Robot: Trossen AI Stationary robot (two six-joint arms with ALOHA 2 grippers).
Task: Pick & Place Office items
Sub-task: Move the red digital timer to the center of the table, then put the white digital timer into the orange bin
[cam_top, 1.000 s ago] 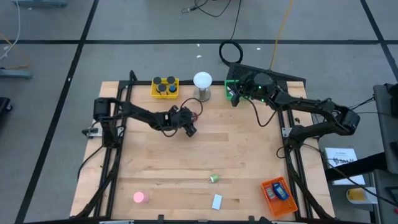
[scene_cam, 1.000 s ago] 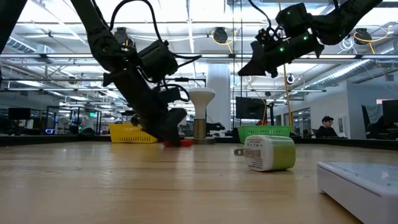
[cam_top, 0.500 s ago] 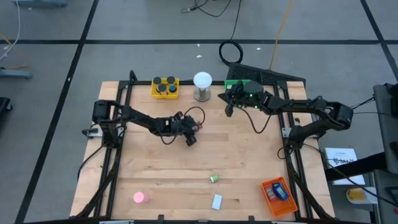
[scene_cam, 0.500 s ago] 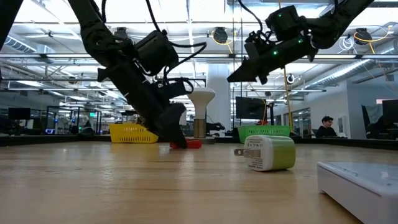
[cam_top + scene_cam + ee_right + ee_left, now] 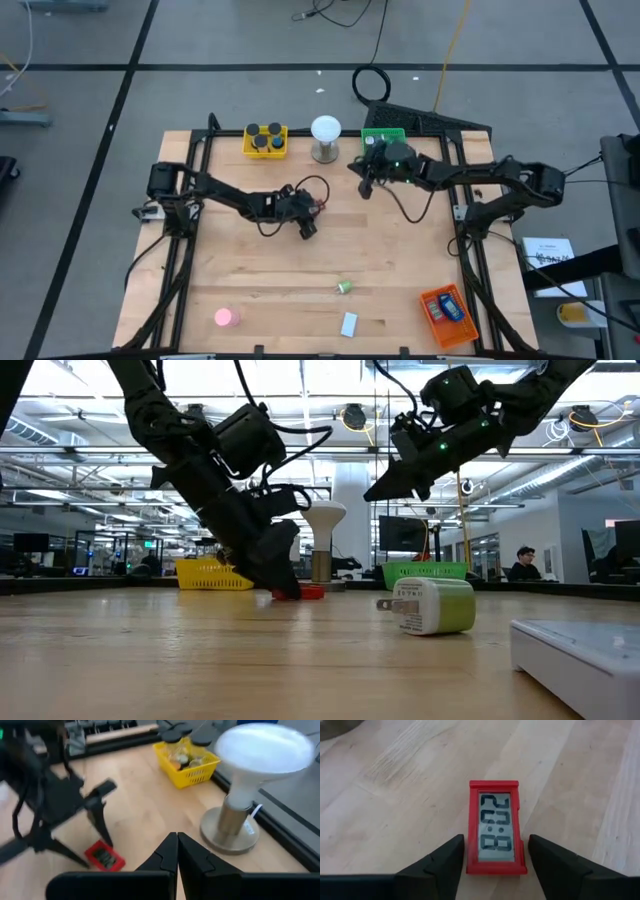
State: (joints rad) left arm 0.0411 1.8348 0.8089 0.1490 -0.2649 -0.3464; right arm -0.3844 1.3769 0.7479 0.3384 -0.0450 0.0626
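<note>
Red, the small digital clock [image 5: 496,827] is seen lying flat on the wooden table [image 5: 400,260] at frame centre, straddled by the left gripper [image 5: 309,222], whose spread fingers [image 5: 445,860] are not clamped on it. Further right, the right gripper [image 5: 366,186] is held aloft, pinched closed and empty.

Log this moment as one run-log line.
left gripper: open, jaws straddling red clock on table | right gripper: shut, empty, raised near lamp | clock: not lifted
</note>
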